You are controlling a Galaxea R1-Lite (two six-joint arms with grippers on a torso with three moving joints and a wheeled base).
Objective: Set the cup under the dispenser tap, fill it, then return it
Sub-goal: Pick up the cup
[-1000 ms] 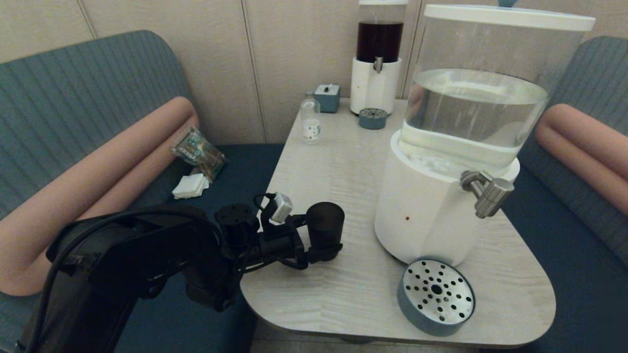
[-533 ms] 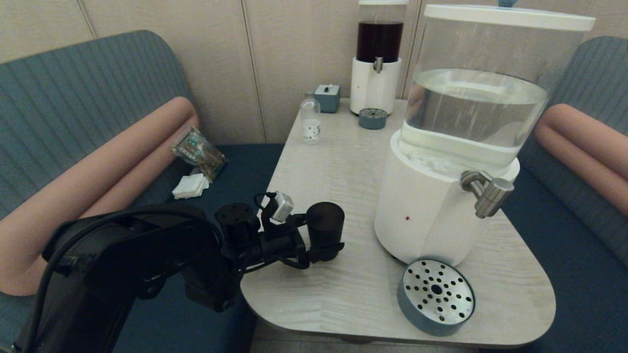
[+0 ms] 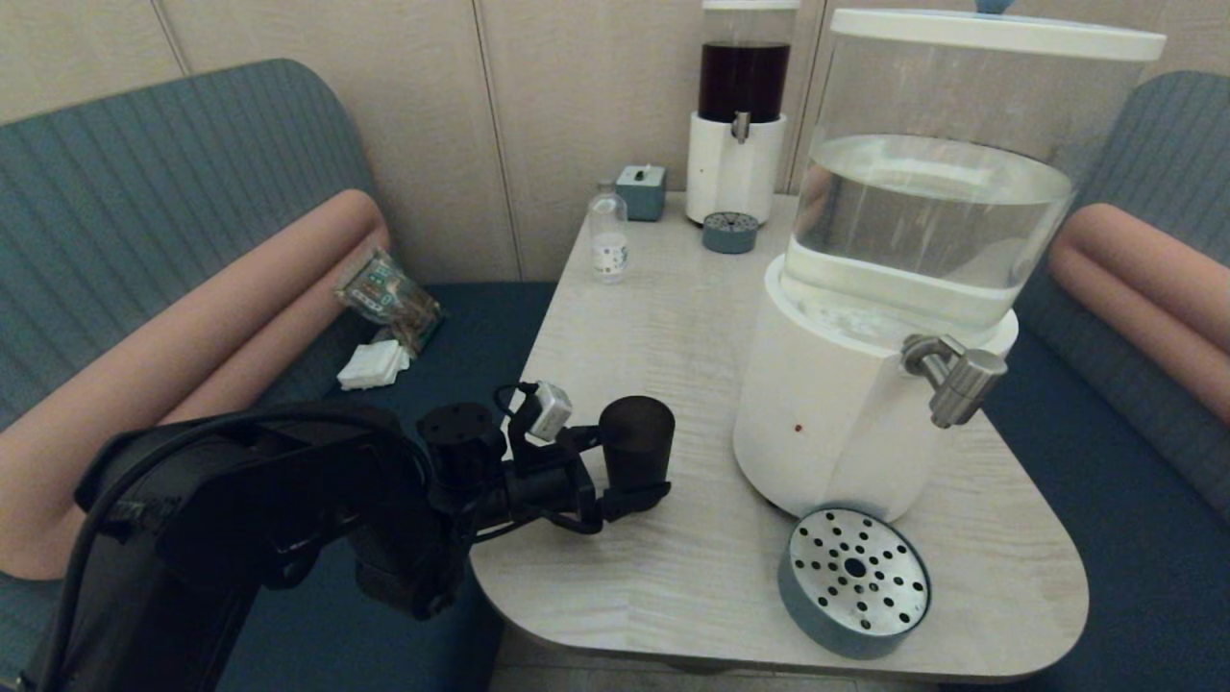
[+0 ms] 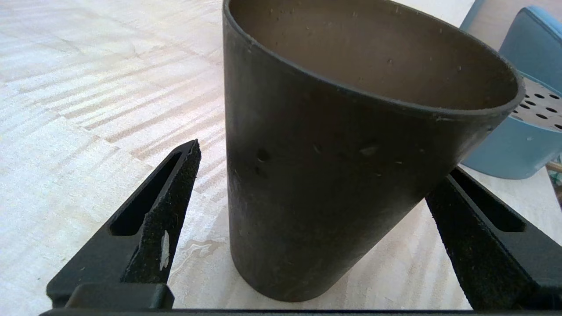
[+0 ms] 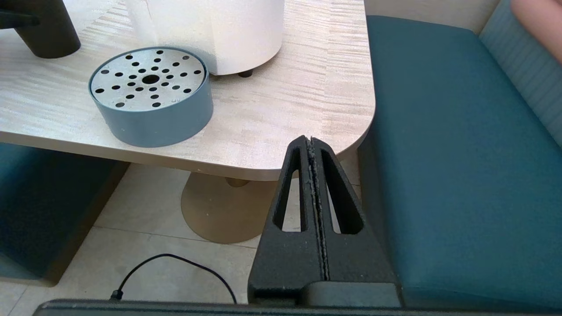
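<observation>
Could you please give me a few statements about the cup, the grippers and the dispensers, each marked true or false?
1. The cup stands on the table, between the open fingers of the left gripper. True.
2. The cup sits directly under the dispenser tap. False: it stands well to the left of the tap, beside the dispenser's white base.
3. The right gripper is shut and holds nothing. True.
4. The round drip tray lies on the table in front of the water dispenser. True.
5. The narrow dispenser at the back holds clear water. False: its liquid is dark brown.
</observation>
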